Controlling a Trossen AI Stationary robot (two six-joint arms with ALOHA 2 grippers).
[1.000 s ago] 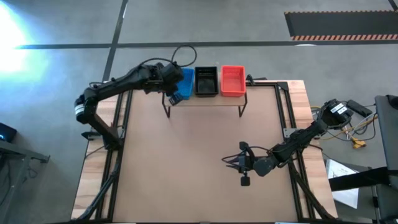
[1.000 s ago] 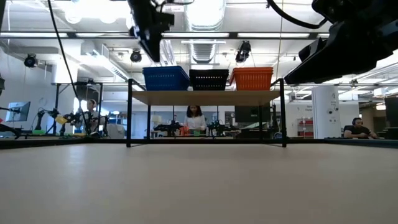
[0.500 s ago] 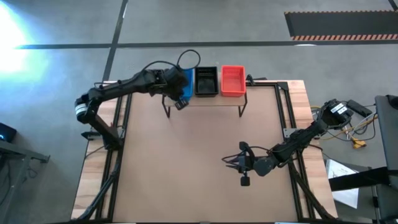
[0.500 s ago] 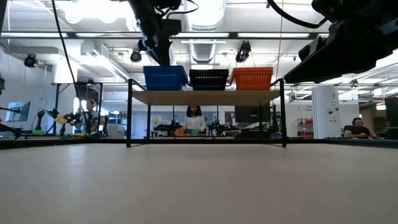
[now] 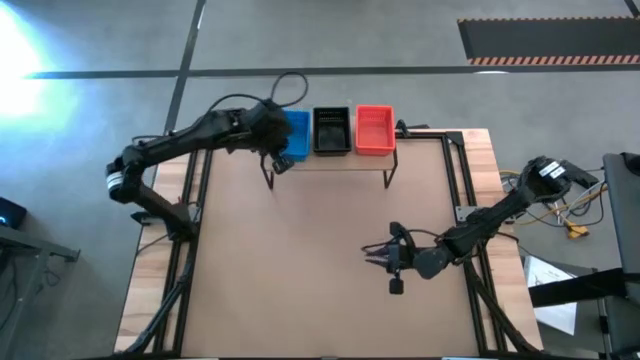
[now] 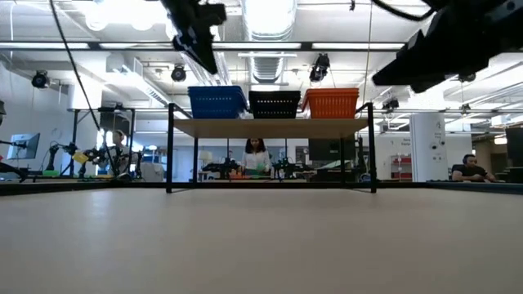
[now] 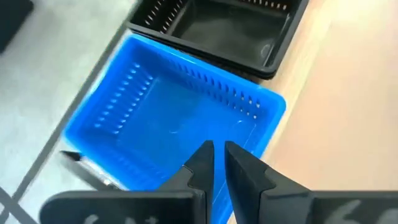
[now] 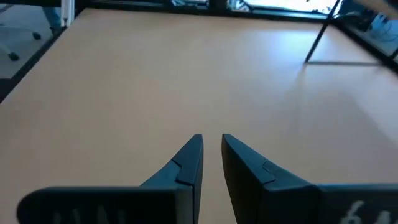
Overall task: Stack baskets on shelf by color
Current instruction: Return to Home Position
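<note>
three colours of baskets (image 5: 332,130) sit side by side on the shelf (image 6: 270,127); the left gripper (image 7: 217,146), jaws nearly pressed together and empty above the shelf's blue end, should rise clear before retracting, while the right gripper (image 8: 211,138), likewise closed and empty, waits well apart from the shelf.

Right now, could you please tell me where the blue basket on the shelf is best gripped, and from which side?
I'd pinch the blue basket by its front wall's rim, coming from above: it sits open-top, the black basket crowds one side, and the left gripper hovers by that front wall.
</note>
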